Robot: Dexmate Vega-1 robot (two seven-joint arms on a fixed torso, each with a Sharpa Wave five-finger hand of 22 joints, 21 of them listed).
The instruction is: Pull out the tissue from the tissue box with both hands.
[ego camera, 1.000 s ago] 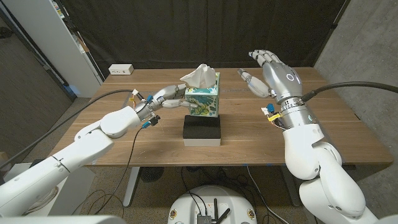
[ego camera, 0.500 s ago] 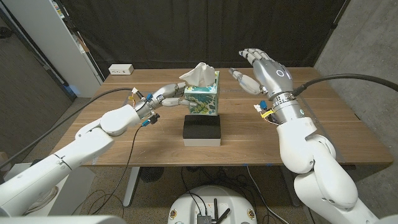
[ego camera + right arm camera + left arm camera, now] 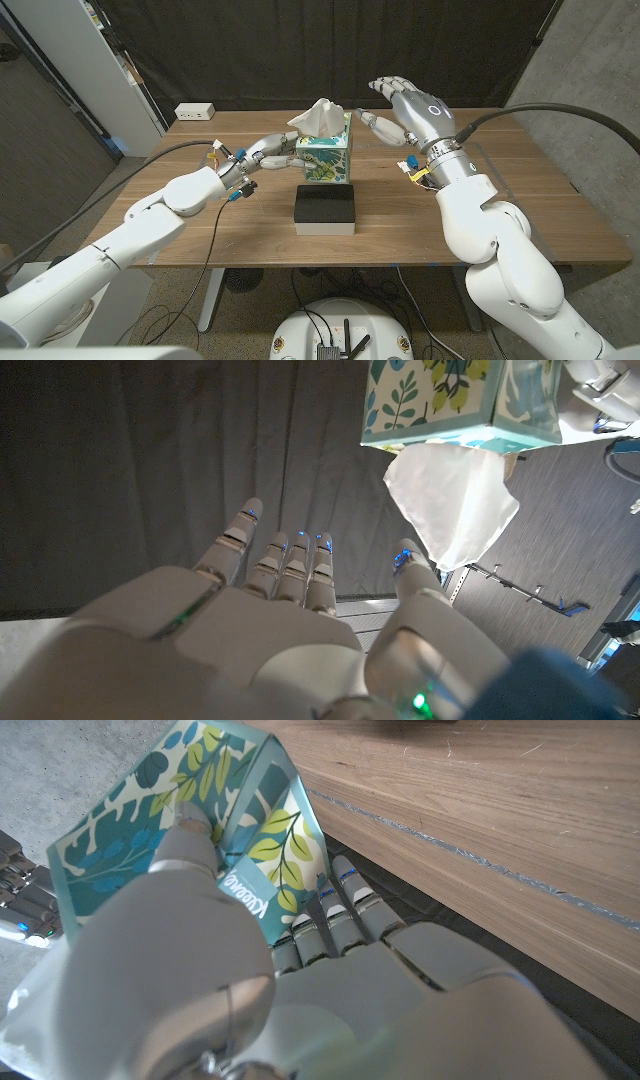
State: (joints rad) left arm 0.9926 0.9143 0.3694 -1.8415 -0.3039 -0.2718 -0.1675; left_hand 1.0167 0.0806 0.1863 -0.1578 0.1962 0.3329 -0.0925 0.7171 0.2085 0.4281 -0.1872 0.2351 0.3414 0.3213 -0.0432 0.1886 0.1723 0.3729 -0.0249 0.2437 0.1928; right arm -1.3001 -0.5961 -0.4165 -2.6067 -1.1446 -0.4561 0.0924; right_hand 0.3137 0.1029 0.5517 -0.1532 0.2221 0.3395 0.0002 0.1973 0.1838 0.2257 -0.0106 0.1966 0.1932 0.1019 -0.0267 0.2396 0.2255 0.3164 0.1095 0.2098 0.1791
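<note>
Tissue box [image 3: 326,159] (teal, leaf print) is held upright in air above table [image 3: 180,215] middle. White tissue [image 3: 318,119] sticks up from box top, not yet pulled out. Left hand [image 3: 268,155] grips box between thumb and fingers, holding it up. Right hand [image 3: 408,108] hovers in air just right of tissue, fingers spread, holding nothing, apart from box. White power strip [image 3: 194,112] at far left table edge.
</note>
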